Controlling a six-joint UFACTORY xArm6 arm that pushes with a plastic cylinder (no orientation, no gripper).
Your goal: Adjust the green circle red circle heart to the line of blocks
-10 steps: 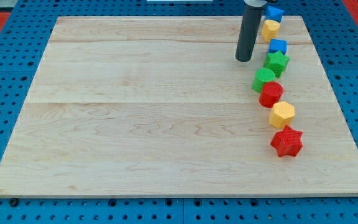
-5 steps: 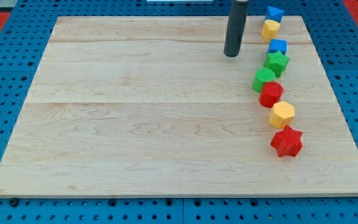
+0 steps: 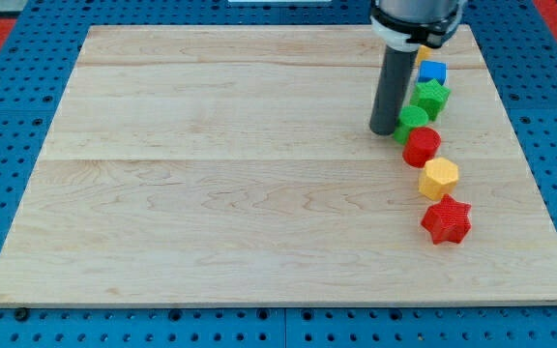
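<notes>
A line of blocks runs down the right side of the wooden board (image 3: 211, 174). From the view's top: a yellow block (image 3: 422, 53) mostly hidden behind the arm, a blue block (image 3: 434, 71), a green star (image 3: 433, 96), a green circle (image 3: 415, 120), a red circle (image 3: 421, 147), a yellow hexagon (image 3: 439, 179) and a red star (image 3: 446, 220). My tip (image 3: 384, 130) rests on the board just left of the green circle, touching or nearly touching its left edge. The green circle sits slightly left of the line.
The board lies on a blue perforated base (image 3: 8, 174). The arm's wide upper body (image 3: 416, 17) covers the board's top right corner and whatever lies there.
My tip has moved down and right, from beside the blue block to the left edge of the green circle. The arm now hides the topmost blue block and most of the yellow one.
</notes>
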